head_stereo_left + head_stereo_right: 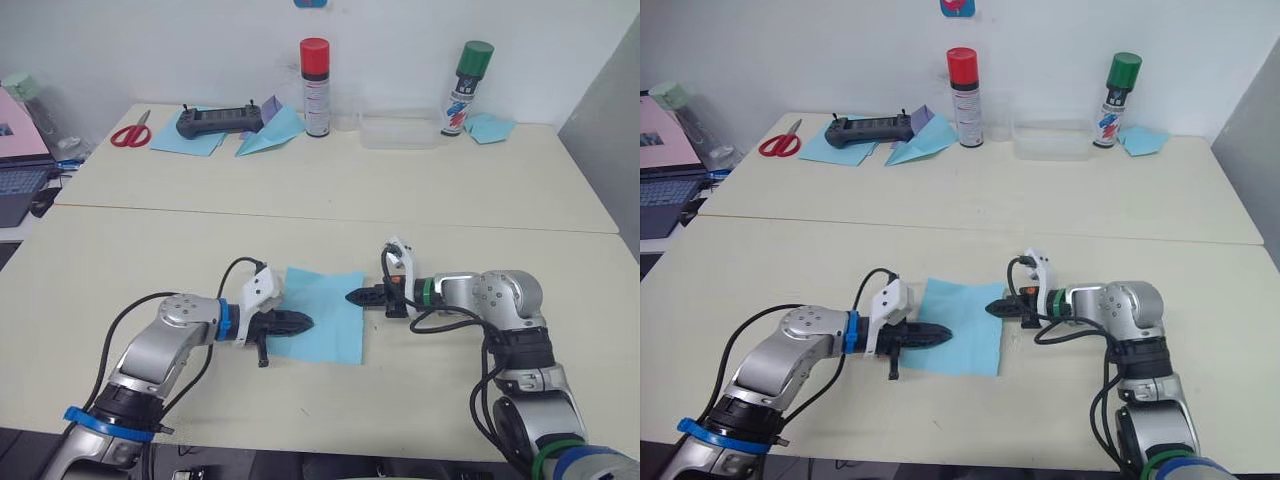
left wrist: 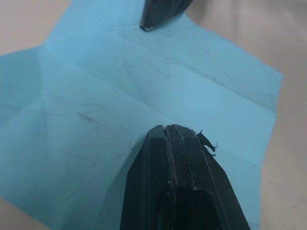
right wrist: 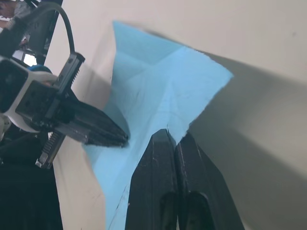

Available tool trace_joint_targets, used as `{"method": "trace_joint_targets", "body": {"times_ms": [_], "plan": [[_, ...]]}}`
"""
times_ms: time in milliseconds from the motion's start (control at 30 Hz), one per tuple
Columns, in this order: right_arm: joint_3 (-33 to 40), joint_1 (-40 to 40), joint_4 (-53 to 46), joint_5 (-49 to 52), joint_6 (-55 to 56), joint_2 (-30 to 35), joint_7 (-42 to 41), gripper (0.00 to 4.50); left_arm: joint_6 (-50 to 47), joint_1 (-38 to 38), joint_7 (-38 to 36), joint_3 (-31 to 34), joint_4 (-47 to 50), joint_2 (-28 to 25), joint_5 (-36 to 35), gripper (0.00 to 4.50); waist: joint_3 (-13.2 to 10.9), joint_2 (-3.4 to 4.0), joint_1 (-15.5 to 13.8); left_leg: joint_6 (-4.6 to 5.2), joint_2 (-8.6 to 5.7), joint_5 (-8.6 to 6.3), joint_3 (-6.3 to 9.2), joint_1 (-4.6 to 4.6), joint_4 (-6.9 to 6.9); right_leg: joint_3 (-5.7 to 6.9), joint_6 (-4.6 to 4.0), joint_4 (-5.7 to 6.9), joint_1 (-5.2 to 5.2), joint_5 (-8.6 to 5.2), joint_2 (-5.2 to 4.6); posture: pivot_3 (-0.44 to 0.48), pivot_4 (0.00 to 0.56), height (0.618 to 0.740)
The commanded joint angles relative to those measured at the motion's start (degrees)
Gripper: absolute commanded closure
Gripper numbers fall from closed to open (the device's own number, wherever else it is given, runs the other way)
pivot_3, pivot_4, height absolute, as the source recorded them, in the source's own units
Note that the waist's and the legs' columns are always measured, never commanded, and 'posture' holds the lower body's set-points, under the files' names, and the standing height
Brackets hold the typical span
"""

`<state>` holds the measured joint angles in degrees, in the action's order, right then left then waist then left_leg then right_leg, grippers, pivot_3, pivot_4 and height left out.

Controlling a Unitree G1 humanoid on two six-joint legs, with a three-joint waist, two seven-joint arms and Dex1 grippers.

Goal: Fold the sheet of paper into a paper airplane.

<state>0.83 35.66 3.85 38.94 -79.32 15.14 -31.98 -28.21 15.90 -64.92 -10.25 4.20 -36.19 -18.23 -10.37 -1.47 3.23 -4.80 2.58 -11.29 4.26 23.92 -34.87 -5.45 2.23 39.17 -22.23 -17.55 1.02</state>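
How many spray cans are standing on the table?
2. The red-capped spray can stands at the back of the table, beside the light-blue dart. The green-capped spray can stands farther to the robot's right, just past the clear tray.

laptop [image 1: 22, 170] cut off at left edge

The left arm enters from the lower left of the head view, elbow bent, forearm lying low and level toward the centre; its left claw [image 1: 303, 322] has both black fingers pressed together into one point; the right arm enters from the lower right, bent sharply at the elbow, forearm level and reaching toward the centre; its right claw [image 1: 353, 297] is likewise closed to a tip, facing the other.
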Motion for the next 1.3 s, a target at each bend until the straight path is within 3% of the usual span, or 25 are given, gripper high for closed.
{"method": "trace_joint_targets", "body": {"times_ms": [33, 400, 667, 900, 1300], "plan": [[-0.5, 0.4, -1.2, 1.3, 0.0, 2.0, -3.1, 4.46, -1.4, 1.2, 0.1, 0.2, 2.8, 0.5, -1.9, 4.5, 0.0, 0.0, 0.1, 0.0, 0.01, 0.0, 0.0, 0.01, 0.0, -0.01, 0.0, 0.0, 0.0, 0.0, 0.01, 0.0, 0.15, 0.74], [-1.9, -1.3, -3.3, 3.1, -1.6, 8.4, -8.4, 4.46, -3.3, 3.6, 0.3, 0.1, 2.8, 1.0, -3.9, 4.5, 0.0, 0.0, 0.1, 0.0, 0.01, 0.0, 0.0, 0.01, -0.01, -0.02, -0.01, 0.01, -0.01, 0.01, 0.01, 0.0, 0.15, 0.74], [-0.1, -4.1, -6.6, 4.6, -3.9, 7.9, -6.9, 4.46, 5.2, 1.5, -1.5, -7.1, -0.7, -4.1, 6.2, 4.5, 0.0, 0.03, 0.1, 0.0, 0.01, -0.01, 0.0, 0.0, 0.0, -0.01, -0.02, 0.0, 0.0, 0.02, 0.02, 0.0, 0.15, 0.74], [2.0, -7.8, -11.0, 5.5, -6.4, 7.3, -4.8, 4.46, 7.3, 2.2, -1.5, -8.4, -2.4, -3.3, 7.4, 4.5, 0.0, 0.07, 0.1, 0.01, 0.01, 0.0, 0.0, -0.06, -0.02, -0.04, 0.08, 0.01, 0.07, -0.04, 0.02, 0.0, 0.15, 0.74], [3.4, -6.1, -6.8, 1.7, -0.7, 6.5, -0.5, 4.46, 7.0, 3.1, -2.3, -8.7, -3.0, -2.4, 7.1, 4.5, 0.1, 0.07, 0.1, 0.02, 0.0, 0.01, -0.01, -0.11, -0.11, -0.06, 0.27, 0.01, 0.15, -0.06, 0.01, 0.0, 0.15, 0.74]]}}
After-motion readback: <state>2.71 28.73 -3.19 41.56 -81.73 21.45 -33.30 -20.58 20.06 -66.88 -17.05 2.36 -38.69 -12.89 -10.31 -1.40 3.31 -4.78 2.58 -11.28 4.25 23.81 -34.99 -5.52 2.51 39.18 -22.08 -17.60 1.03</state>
